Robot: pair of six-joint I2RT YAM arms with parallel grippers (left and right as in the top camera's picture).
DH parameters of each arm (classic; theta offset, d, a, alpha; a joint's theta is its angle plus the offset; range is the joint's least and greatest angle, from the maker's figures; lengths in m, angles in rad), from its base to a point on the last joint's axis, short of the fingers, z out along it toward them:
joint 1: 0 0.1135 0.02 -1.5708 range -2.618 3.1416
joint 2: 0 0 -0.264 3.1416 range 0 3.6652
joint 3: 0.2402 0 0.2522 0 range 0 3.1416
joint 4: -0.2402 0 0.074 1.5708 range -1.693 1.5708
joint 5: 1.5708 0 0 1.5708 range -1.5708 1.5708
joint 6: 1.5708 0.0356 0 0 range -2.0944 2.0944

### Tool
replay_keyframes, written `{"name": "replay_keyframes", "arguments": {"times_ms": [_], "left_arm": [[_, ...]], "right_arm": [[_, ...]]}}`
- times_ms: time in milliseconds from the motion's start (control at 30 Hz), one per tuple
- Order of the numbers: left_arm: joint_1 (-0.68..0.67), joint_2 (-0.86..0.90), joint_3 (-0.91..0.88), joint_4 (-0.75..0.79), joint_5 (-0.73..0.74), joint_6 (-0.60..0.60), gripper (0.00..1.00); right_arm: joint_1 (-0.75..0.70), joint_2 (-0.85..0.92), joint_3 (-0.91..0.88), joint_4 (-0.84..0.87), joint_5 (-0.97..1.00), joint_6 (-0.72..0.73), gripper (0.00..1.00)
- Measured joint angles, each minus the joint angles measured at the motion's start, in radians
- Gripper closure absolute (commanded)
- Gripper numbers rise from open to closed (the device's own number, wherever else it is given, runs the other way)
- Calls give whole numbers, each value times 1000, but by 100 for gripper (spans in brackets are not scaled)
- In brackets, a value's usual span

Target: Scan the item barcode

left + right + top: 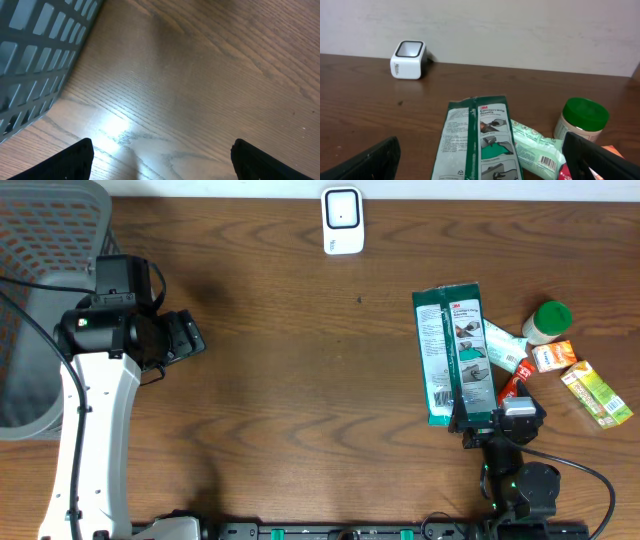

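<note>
**Operator:** Item count and location?
**Arm:** One scanner (342, 220) at the far edge. One green packet (455, 350) ahead of my right gripper (497, 418). One jar (548, 320), one orange box (553, 357) and one yellow box (596, 392) nearby.
**Operator:** Jaw status?
**Arm:** Both spread wide and empty. My left gripper (188, 338) is near one basket (40, 240).

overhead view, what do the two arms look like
left arm: long white link, black joints, a green light, black cable beside it. right arm: compact, mostly black, small green lights, thin black lead looping off.

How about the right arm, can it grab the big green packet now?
Probably yes. The right gripper sits open at the near end of the green packet, with nothing between them.
</note>
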Motion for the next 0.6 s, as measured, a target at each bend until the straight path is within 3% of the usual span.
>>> {"name": "replay_keyframes", "arguments": {"times_ms": [600], "left_arm": [[0,-33,-1,1,0,0,11]], "right_arm": [[0,0,0,0,0,0,1]]}}
